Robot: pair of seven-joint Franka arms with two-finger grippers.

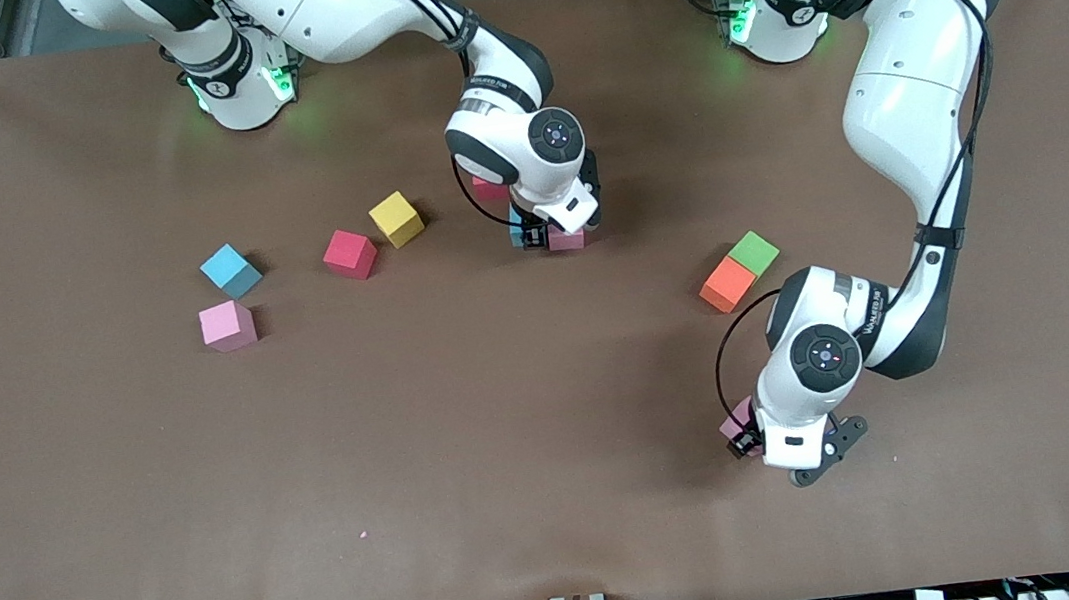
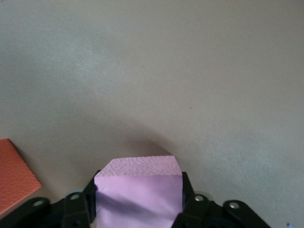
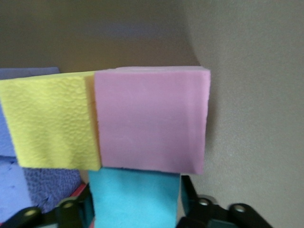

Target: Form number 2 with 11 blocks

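My left gripper (image 1: 744, 439), low at the near worktop (image 1: 414, 475), has its fingers (image 2: 78, 205) closing on a pink cube (image 2: 138, 192); an orange cube (image 1: 727, 284) lies beside it. Farther off, my right gripper (image 1: 547, 235) has a sky-blue cube (image 3: 134, 199) between its fingers, grip unclear, touching another pink cube (image 3: 151, 118) and a yellow one (image 3: 50, 121).

A: Free room?
B: Lower left and lower centre of table (image 1: 368, 520): bare, wide open.
A: Obstacles?
B: Left-centre: blue cube (image 1: 230, 270), pink cube (image 1: 228, 326), red cube (image 1: 349, 254), yellow cube (image 1: 397, 219), gaps btwn them. Centre: right arm (image 1: 515, 131) over a cube cluster. Right: orange cube (image 1: 727, 284) touching green cube (image 1: 754, 253), left arm (image 1: 920, 145) above.
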